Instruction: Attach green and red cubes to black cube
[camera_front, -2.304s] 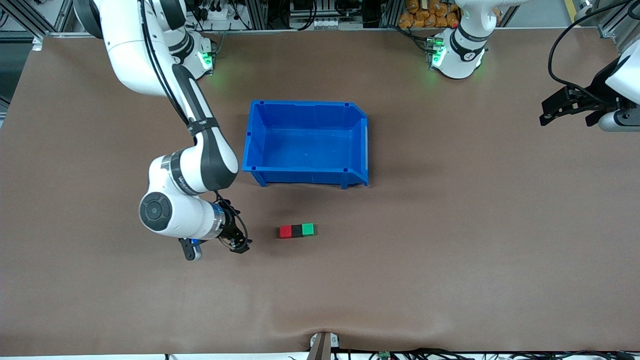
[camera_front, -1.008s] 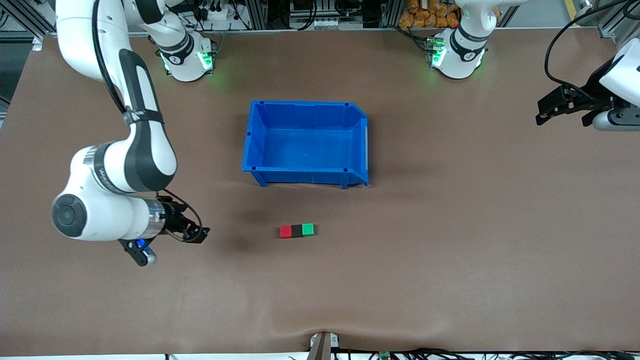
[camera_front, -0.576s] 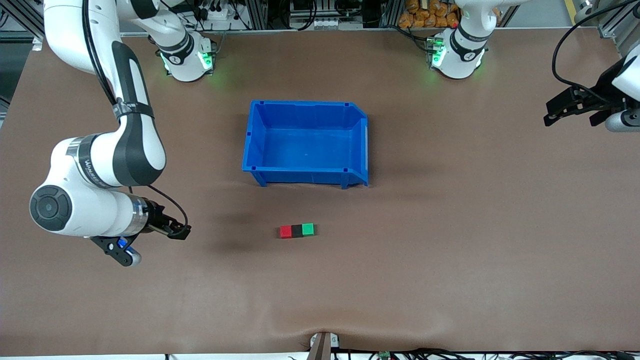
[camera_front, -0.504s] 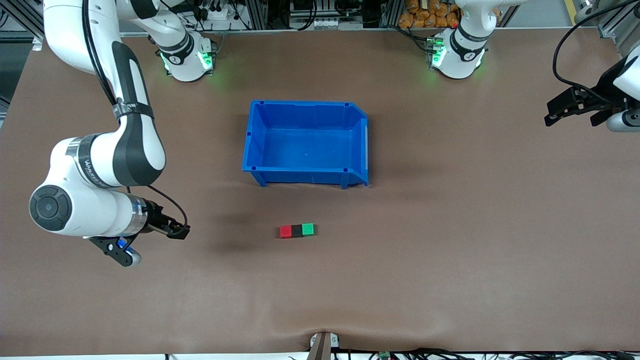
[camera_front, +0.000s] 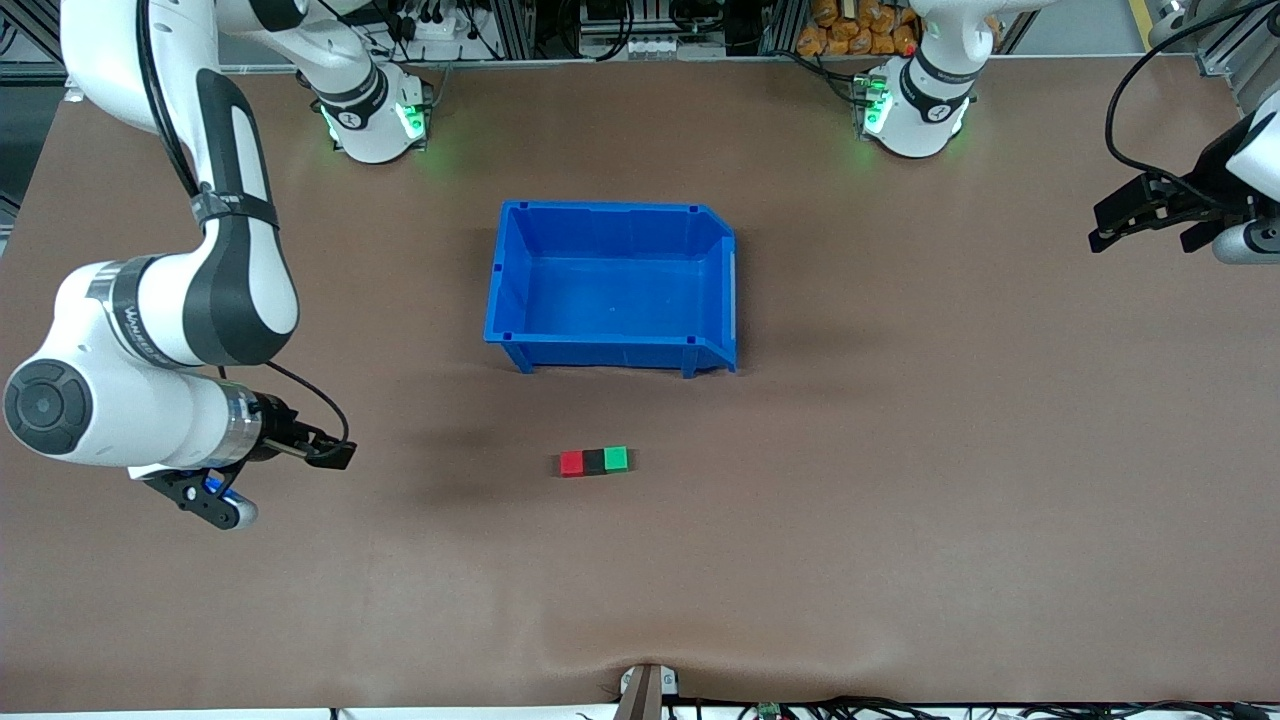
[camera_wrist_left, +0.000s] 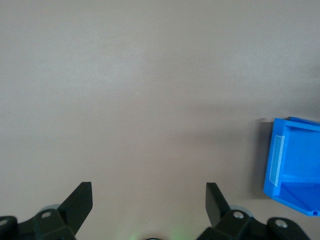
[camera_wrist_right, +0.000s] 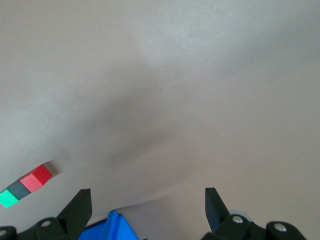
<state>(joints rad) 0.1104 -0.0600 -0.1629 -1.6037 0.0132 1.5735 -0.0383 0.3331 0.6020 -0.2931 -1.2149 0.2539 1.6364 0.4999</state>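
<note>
The red cube (camera_front: 571, 463), black cube (camera_front: 594, 462) and green cube (camera_front: 616, 459) are seen touching in one row at frame centre, below the blue bin (camera_front: 612, 288) on the counter (camera_front: 900, 500). The right gripper (camera_front: 330, 455), at lower left, is spread wide and empty, nearer the row's red end; the left gripper (camera_front: 1120, 215), likewise wide, is parked at the right edge. Whether the cubes are actually joined cannot be told.

Brown desk (camera_front: 900, 520) carries a blue bin (camera_front: 612, 288). Nearer the front camera, red cube (camera_front: 571, 463), black cube (camera_front: 595, 461) and green cube (camera_front: 616, 458) lie touching in one row.
</note>
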